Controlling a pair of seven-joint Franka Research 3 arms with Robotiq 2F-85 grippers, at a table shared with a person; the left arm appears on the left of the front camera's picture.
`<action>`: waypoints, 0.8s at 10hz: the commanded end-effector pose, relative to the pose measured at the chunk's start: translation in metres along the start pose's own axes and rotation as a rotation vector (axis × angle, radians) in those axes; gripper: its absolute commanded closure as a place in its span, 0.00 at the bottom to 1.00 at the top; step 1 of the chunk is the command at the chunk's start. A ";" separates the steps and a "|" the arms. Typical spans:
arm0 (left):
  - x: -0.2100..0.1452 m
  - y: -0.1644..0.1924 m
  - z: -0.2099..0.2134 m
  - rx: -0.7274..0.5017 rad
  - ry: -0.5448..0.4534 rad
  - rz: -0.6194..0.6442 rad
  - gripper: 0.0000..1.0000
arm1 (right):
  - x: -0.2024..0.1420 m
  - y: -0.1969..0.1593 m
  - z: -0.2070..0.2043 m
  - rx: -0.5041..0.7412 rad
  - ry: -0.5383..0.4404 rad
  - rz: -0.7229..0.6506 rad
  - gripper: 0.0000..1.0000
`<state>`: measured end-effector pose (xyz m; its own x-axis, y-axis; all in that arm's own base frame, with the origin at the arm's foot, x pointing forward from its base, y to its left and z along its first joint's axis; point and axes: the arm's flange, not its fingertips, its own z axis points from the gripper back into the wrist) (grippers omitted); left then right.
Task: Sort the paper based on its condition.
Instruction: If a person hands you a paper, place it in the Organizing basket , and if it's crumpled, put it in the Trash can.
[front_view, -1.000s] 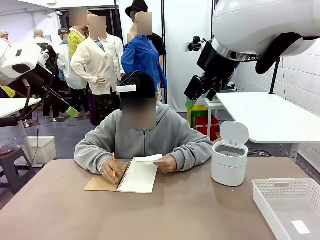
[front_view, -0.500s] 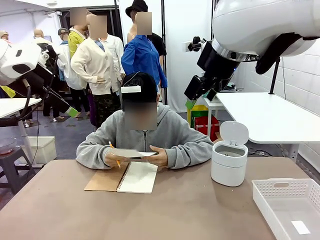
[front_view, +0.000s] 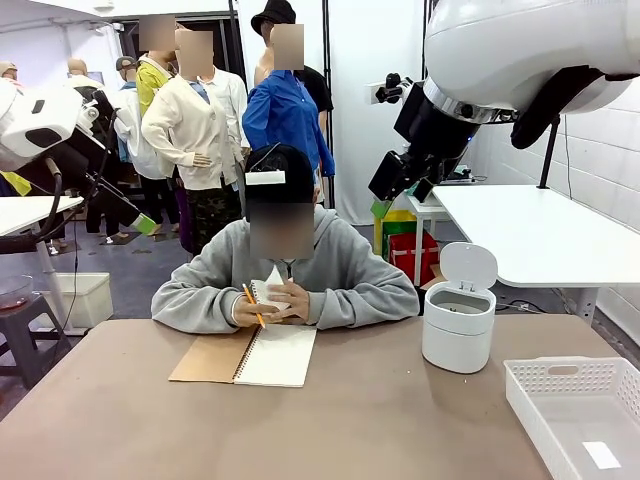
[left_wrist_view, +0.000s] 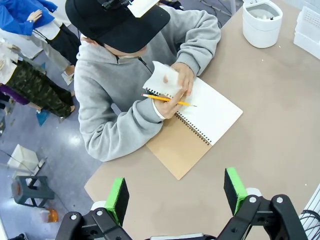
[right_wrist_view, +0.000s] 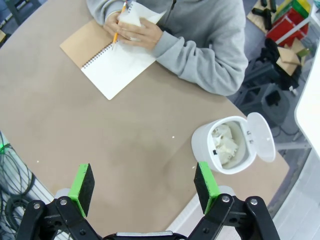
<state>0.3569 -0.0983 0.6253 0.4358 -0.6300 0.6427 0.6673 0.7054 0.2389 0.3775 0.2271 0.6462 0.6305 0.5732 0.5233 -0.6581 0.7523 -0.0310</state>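
Across the table, a person presses a white piece of paper (front_view: 271, 291) between both hands, a pencil still held in one of them. From above, the same paper (left_wrist_view: 162, 80) is bunched over the open spiral notebook (left_wrist_view: 200, 125). Crumpled paper balls (right_wrist_view: 225, 142) lie inside the white bin (right_wrist_view: 205, 150). My left gripper (left_wrist_view: 176, 192) hangs open high above the near table edge, nothing between its green pads. My right gripper (right_wrist_view: 144, 181) is open too, high over the table between the notebook (right_wrist_view: 112, 60) and the bin.
The round white bin (front_view: 458, 345) stands at the right with its lid (front_view: 468, 264) up. A white slotted basket (front_view: 560, 392) sits at the near right corner with a small flat white piece (front_view: 601, 455) in it. Clothed mannequins stand far behind.
The person has stopped writing, lifted a sheet off the notebook and now bunches it up in both hands. Neither arm has moved.
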 end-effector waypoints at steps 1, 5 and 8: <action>-0.001 0.001 0.000 0.002 0.001 0.002 0.00 | 0.000 -0.001 0.000 0.001 0.001 -0.001 0.00; -0.001 0.001 0.000 0.002 0.001 0.002 0.00 | 0.000 -0.001 0.000 0.001 0.001 -0.001 0.00; -0.001 0.001 0.000 0.002 0.001 0.002 0.00 | 0.000 -0.001 0.000 0.001 0.001 -0.001 0.00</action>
<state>0.3569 -0.0983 0.6253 0.4358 -0.6300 0.6427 0.6673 0.7054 0.2389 0.3775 0.2271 0.6462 0.6305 0.5732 0.5233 -0.6581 0.7523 -0.0310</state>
